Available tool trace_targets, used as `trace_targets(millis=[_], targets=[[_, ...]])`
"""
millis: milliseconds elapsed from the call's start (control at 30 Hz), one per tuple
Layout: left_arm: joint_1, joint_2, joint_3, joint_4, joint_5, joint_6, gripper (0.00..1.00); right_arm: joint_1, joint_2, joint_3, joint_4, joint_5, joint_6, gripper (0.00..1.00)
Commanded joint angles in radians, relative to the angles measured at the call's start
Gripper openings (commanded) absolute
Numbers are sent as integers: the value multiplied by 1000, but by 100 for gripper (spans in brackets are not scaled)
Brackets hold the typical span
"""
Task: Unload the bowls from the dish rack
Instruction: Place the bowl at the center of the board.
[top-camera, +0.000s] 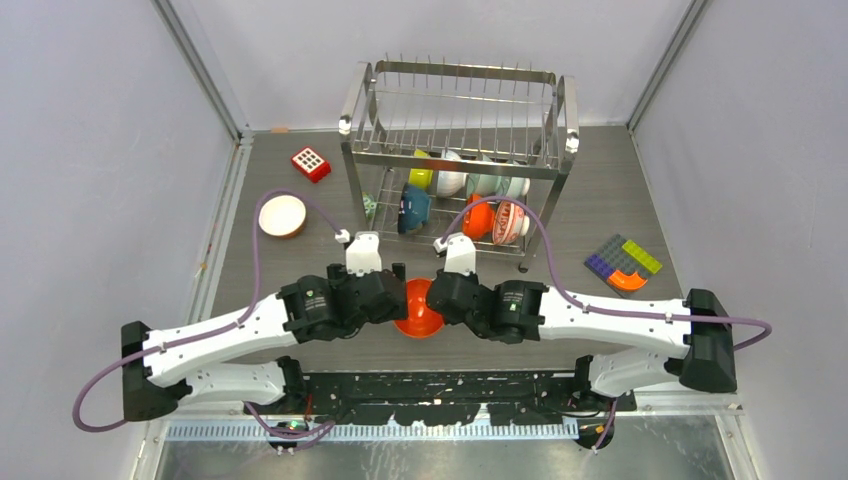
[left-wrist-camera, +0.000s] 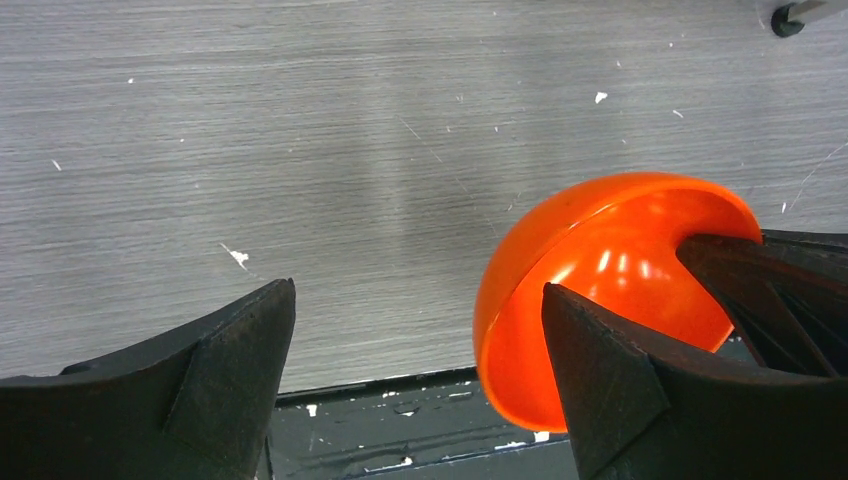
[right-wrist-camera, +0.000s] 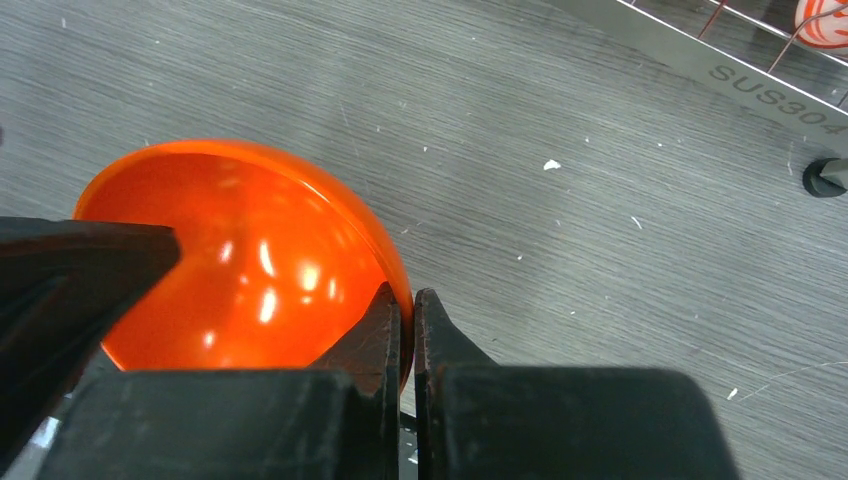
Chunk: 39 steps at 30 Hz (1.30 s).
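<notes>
Closest in, the right gripper (right-wrist-camera: 407, 330) is clamped on the rim of an orange bowl (right-wrist-camera: 250, 270), one finger inside and one outside. That pinch holds it tilted over the table (right-wrist-camera: 600, 150), in front of the dish rack (top-camera: 455, 150). The left gripper (left-wrist-camera: 418, 295) stands wide apart at the bowl's other edge, gripping nothing, probably placed for a handover. More bowls (top-camera: 450, 180) sit inside the rack.
</notes>
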Motion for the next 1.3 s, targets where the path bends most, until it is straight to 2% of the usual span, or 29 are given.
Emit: trace_targets(millis=[0,167,500,567,633,800,867,1033,1200,1267], targets=[[-3,25,15,48,21,-19,92,14,0,60,-5,38,52,1],[-5,34,1,68,19,-8,76,15,-3,59,-14,24,65,1],[-21,62,-59,107,29,-22,31,14,21,77,-4,-3,74,1],[-21,53,-63,116,31,-5,12,15,21,76,3,-13,74,1],[-20,44,-71,124,28,5,0,15,13,67,16,-20,73,1],[-20,21,-96,144,32,8,0,15,-13,47,50,-33,62,4],[-20,15,-107,152,36,10,0,15,-11,50,58,-48,44,13],[-21,-25,-131,171,32,12,0,15,-21,52,68,-76,27,44],[-20,-64,-135,158,0,11,0,15,-64,51,70,-72,18,78],[-19,-82,-132,133,-27,7,0,15,-92,60,57,-58,11,96]])
